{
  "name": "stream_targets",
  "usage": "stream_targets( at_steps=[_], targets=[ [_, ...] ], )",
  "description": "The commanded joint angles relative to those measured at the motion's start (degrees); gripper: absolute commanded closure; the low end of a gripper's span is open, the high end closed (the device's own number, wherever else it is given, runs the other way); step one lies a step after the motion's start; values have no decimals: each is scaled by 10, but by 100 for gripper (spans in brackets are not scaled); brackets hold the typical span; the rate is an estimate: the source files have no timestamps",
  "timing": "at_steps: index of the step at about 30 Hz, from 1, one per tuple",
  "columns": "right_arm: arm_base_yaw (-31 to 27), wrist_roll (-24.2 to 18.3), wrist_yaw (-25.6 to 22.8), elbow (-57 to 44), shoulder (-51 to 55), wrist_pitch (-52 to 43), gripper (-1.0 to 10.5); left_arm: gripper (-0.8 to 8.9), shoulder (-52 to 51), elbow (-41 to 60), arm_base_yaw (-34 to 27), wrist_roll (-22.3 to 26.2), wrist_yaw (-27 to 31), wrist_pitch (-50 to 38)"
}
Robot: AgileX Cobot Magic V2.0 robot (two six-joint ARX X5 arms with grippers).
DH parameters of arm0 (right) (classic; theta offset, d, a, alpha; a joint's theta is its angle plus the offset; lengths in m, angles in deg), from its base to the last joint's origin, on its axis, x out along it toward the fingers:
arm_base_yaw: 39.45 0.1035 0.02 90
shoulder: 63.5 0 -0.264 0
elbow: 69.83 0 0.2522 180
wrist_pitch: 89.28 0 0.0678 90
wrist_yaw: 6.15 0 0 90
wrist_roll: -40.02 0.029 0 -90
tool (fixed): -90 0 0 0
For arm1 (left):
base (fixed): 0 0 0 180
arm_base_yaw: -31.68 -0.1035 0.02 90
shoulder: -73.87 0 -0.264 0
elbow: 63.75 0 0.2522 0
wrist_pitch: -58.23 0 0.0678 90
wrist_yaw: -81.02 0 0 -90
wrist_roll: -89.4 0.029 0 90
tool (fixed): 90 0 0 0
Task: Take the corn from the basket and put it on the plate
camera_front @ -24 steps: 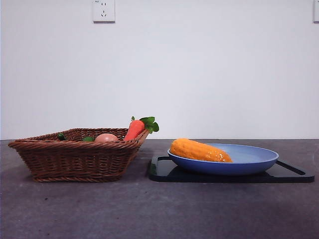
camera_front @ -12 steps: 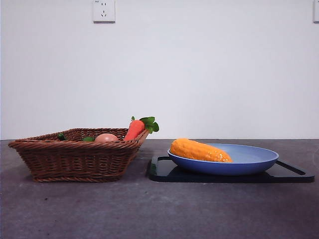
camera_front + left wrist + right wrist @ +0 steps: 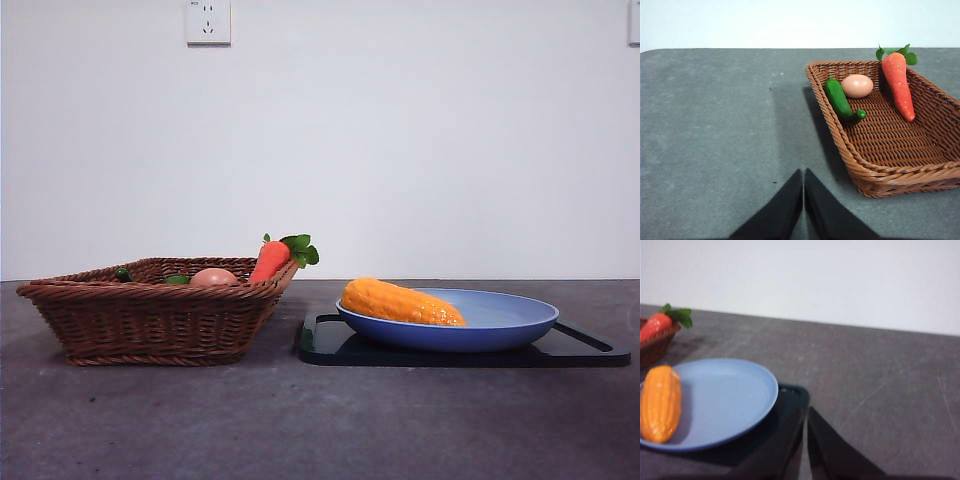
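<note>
No visible change since earlier.

One corn, one plate, one black tray and one basket are in view. The basket holds one carrot, one egg and one green pepper.

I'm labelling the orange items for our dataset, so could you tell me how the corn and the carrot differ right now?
The corn lies flat on the blue plate; the carrot leans tilted against the basket wall. The corn is yellow-orange with bumpy kernel rows; the carrot is redder and smoother, with green leaves. The corn looks thicker and blunter, the carrot slimmer and pointed. Both are tapered, and no gripper holds either.
</note>
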Motion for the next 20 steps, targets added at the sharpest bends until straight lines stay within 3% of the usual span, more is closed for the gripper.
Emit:
stream_targets(
  at_steps=[1,20],
  targets=[
    [1,8,-2,-3,1,16,944,806,0,6,-1,-5,-2,29],
    [1,8,-2,-3,1,56,944,806,0,6,-1,-5,-2,29]
  ],
)
